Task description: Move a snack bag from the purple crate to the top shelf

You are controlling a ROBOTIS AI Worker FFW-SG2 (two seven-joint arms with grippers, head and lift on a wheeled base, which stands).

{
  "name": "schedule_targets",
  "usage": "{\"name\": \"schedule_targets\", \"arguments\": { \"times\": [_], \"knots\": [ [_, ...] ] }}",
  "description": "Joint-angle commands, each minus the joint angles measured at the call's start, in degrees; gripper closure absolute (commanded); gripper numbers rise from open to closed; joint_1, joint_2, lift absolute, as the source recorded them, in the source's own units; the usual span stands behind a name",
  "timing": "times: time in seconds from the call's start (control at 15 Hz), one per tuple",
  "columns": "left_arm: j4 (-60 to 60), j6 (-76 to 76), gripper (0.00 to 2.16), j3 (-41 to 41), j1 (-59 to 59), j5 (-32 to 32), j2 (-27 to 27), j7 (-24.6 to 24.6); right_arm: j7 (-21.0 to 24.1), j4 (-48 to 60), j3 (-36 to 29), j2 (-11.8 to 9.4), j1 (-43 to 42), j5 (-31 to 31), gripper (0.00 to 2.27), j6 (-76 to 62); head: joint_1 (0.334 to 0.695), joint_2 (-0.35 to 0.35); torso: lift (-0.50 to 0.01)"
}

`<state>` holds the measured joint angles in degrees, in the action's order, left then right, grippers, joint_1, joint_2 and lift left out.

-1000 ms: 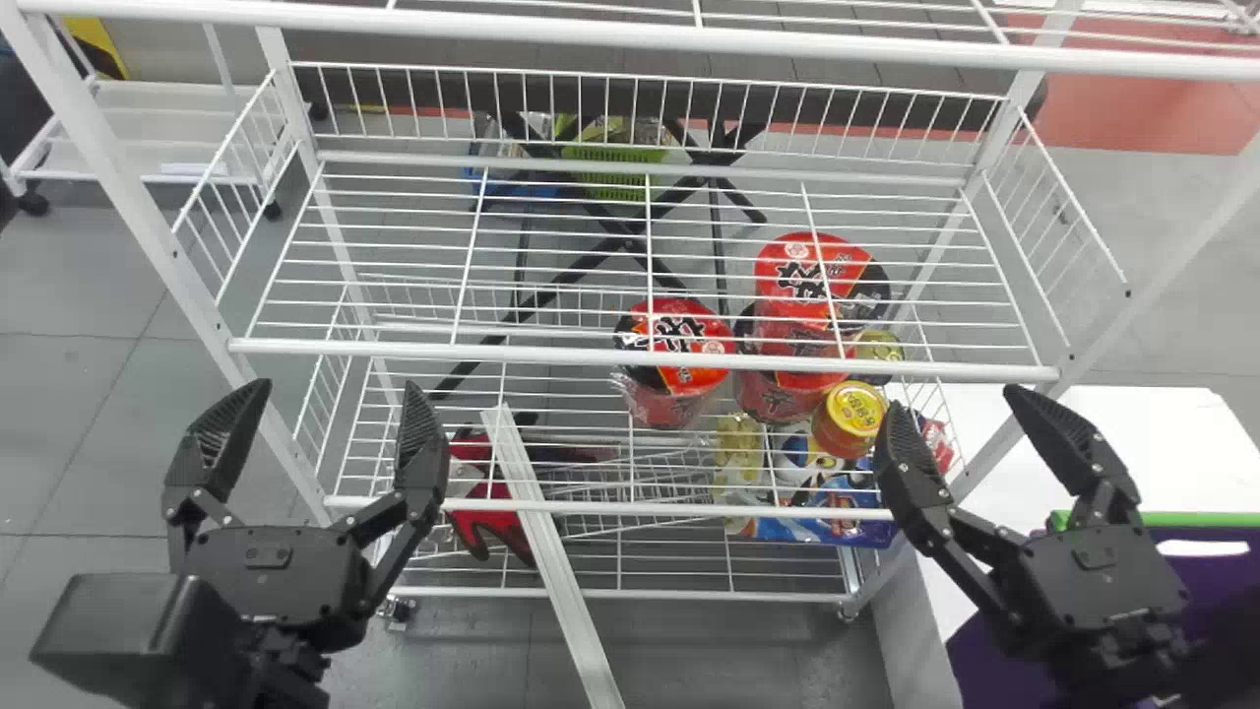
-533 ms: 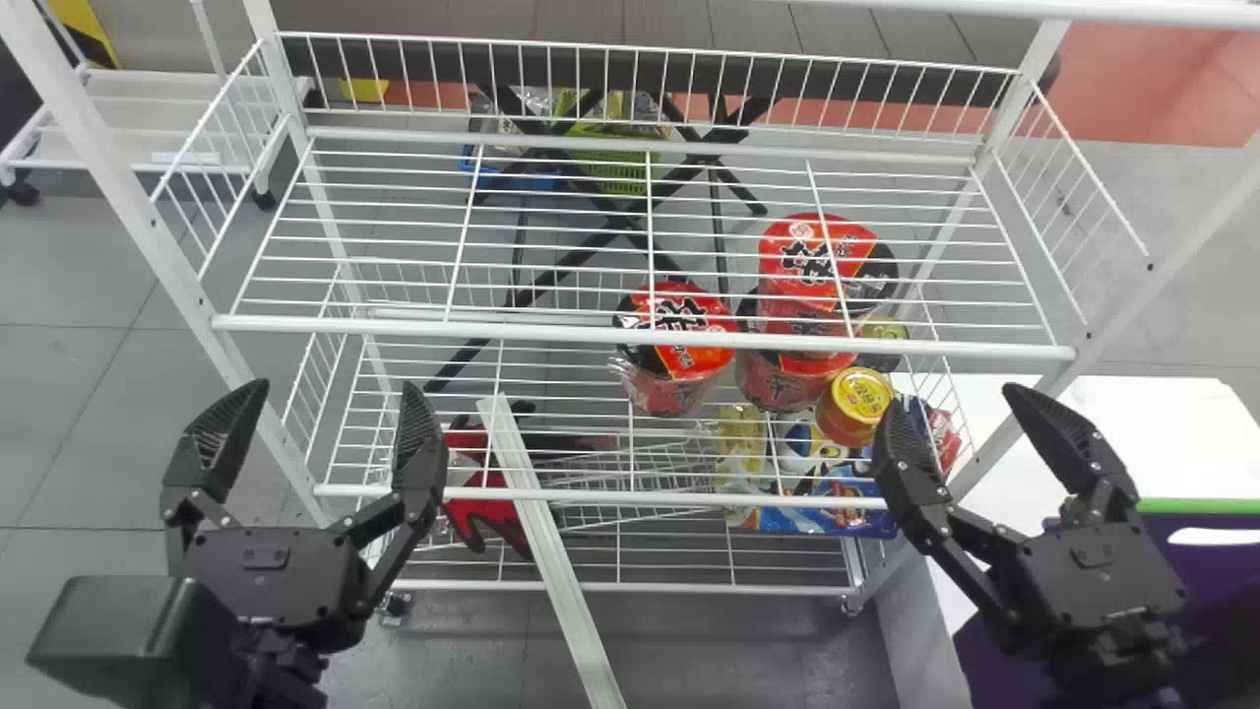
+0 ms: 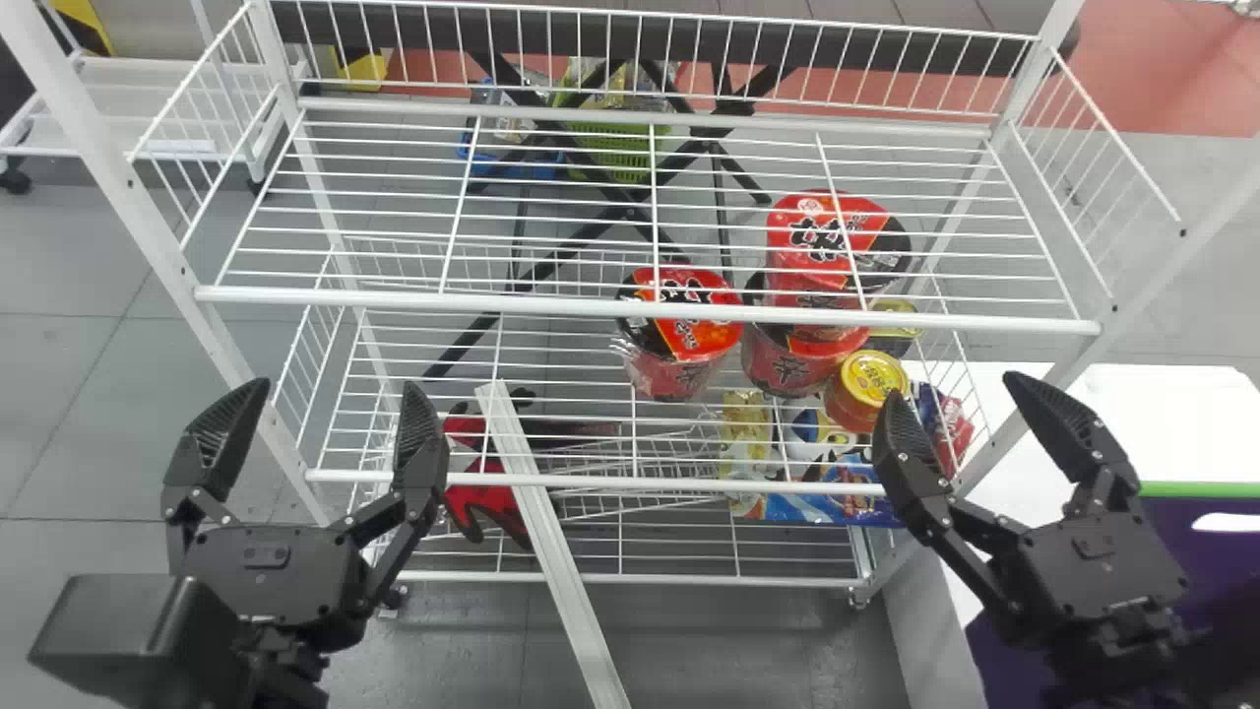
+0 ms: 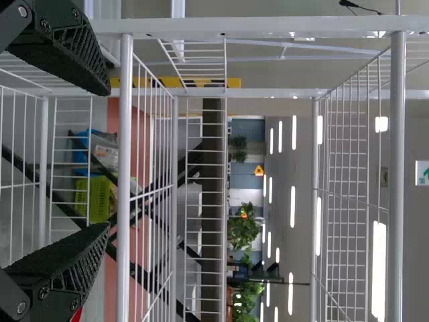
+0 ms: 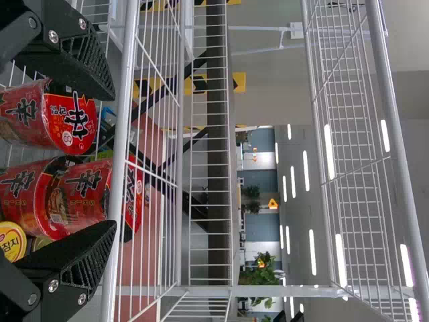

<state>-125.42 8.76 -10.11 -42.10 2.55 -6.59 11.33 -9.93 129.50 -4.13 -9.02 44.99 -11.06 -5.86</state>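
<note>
My left gripper (image 3: 338, 387): wide
My right gripper (image 3: 955, 387): wide
Purple crate (image 3: 1196, 556): on my right, seemingly against the table (image 3: 1171, 414)

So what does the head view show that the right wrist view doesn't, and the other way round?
Head view side: the purple crate at the right, the white table by it, the pale rail leaning low against the rack, and the left hand, open and empty.

Right wrist view side: green plants and ceiling lights beyond the rack, and a higher shelf's bar.

Both: the red cups, the yellow-lidded can and the right hand, open and empty.
</note>
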Motion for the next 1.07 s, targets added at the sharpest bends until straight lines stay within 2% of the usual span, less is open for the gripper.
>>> {"name": "schedule_targets", "arguments": {
  "times": [0.0, 0.13, 0.53, 0.6, 0.73, 0.87, 1.0],
  "knots": [
    [0.0, -0.1, 0.12, 0.0, 0.0, 0.0, 0.0, 0.0, 0.0, -0.3, 0.0, 0.0, -0.3, -0.2, 0.18, 0.2, 0.695, -0.068, -0.454],
    [0.2, 0.1, 0.12, 0.0, 0.0, 0.0, 0.0, 0.0, -3.9, -0.5, -1.1, 0.1, -0.4, -1.2, 0.17, 2.8, 0.695, -0.069, -0.455],
    [0.2, 0.1, 0.12, -0.1, -0.1, 0.0, -0.1, 0.2, -3.8, 1.3, -2.0, 0.3, -0.3, -1.2, 0.17, 7.4, 0.695, -0.059, -0.455],
    [0.3, 0.1, 0.12, -0.1, -0.1, 0.0, -0.1, 0.2, -3.8, 3.3, -2.8, 0.9, 0.1, -1.5, 0.17, 11.1, 0.695, -0.062, -0.455],
    [0.7, 0.1, 0.12, 0.1, 0.1, 0.0, -0.1, 0.2, -3.8, 8.7, -6.0, 2.0, 1.6, -3.0, 0.18, 16.9, 0.695, -0.069, -0.455],
    [0.8, 0.1, 0.12, 0.2, 0.1, 0.0, -0.1, 0.1, -4.6, 15.3, -12.8, 2.4, 2.5, -7.0, 0.18, 28.0, 0.695, -0.091, -0.455],
    [0.9, 0.1, 0.12, 0.2, 0.0, 0.0, -0.1, 0.2, -8.3, 19.7, -20.7, 4.4, 2.3, -9.1, 0.18, 38.5, 0.695, -0.121, -0.455]
  ]
}}
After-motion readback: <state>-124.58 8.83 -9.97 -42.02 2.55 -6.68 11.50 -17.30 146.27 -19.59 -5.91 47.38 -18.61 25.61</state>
